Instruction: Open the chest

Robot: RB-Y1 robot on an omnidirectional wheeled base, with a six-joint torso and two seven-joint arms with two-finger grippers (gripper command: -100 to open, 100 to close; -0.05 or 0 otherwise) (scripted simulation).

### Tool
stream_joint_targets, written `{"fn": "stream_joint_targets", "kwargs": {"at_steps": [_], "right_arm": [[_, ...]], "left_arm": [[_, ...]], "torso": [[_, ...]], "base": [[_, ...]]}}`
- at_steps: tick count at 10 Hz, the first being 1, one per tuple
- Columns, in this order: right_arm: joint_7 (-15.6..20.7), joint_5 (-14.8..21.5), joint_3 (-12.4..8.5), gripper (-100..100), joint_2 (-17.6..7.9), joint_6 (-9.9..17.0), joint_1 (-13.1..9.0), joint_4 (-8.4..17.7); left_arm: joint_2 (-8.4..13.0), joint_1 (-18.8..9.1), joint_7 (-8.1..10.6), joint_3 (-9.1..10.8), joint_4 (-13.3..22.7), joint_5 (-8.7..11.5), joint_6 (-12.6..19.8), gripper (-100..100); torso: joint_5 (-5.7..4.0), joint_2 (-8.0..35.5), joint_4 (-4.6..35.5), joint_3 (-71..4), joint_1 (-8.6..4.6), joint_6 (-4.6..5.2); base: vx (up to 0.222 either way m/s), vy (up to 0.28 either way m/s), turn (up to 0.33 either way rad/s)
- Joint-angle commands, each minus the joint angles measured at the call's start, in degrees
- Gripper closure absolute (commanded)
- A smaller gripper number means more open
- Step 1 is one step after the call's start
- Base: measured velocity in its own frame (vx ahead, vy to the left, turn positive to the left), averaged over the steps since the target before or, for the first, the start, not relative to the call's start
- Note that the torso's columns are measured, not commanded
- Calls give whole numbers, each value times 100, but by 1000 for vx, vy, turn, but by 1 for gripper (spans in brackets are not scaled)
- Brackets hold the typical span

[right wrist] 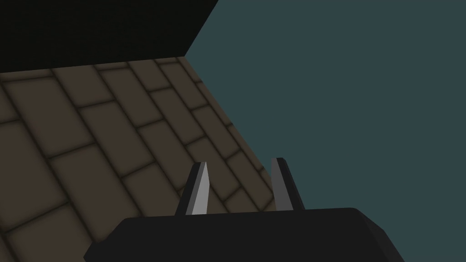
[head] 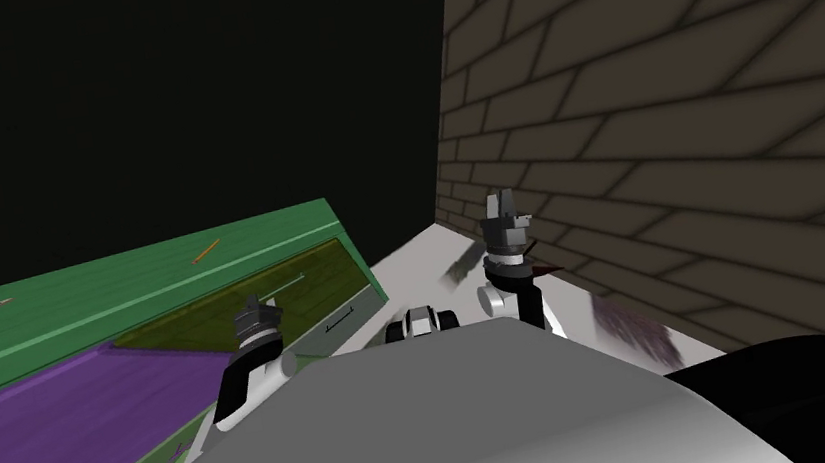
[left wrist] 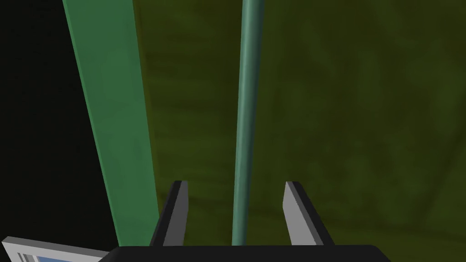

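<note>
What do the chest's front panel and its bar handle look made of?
The front panel looks like matt, olive-stained wood: faint grain bands cross it, though it may be just a texture. The handle is a smooth teal rod with a soft sheen along it; painted metal or plastic, unclear.

Our left forearm (head: 268, 365) and right forearm (head: 501, 298) are white shells with black joints and dark grey ribbed wrists. Our left gripper (left wrist: 236, 184) and right gripper (right wrist: 241, 161) are black boxes, each carrying two thin, light grey, black-edged blades.
</note>
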Motion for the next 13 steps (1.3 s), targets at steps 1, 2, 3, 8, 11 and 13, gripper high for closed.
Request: {"fn": "stream_joint_targets", "kwargs": {"at_steps": [1, 2, 3, 8, 11, 13], "right_arm": [[0, 0, 1, 0, 1, 0, -1, 0], [0, 0, 2, 0, 2, 0, -2, 1], [0, 0, 1, 0, 1, 1, -3, 1], [0, 0, -1, 0, -2, -1, 2, -1], [0, 0, 0, 0, 0, 0, 1, 0], [0, 0, 1, 0, 1, 0, -1, 0]], "left_arm": [[-6, 94, 24, -21, -106, 20, 18, 100], [-8, 132, 34, -29, -149, 28, 25, 100], [-11, 170, 44, -38, -191, 36, 32, 100], [-6, 72, 12, -28, -27, 3, 27, -100], [31, 79, 31, 15, -96, 37, 125, 100], [24, 174, 54, -7, -201, 58, 136, 100]], "torso": [[-8, 21, 6, 11, -26, -1], [-9, 26, 8, 16, -25, 1], [0, 8, 3, 6, 5, 0], [9, -56, -16, -36, 30, 1], [-1, -2, 0, -2, 2, 2], [-5, 30, 5, 17, -30, -3]], "base": [[-159, -125, 27], [-170, -93, 13], [-161, -102, 9], [57, 47, -6], [62, 37, -7], [-133, -93, 19]]}}
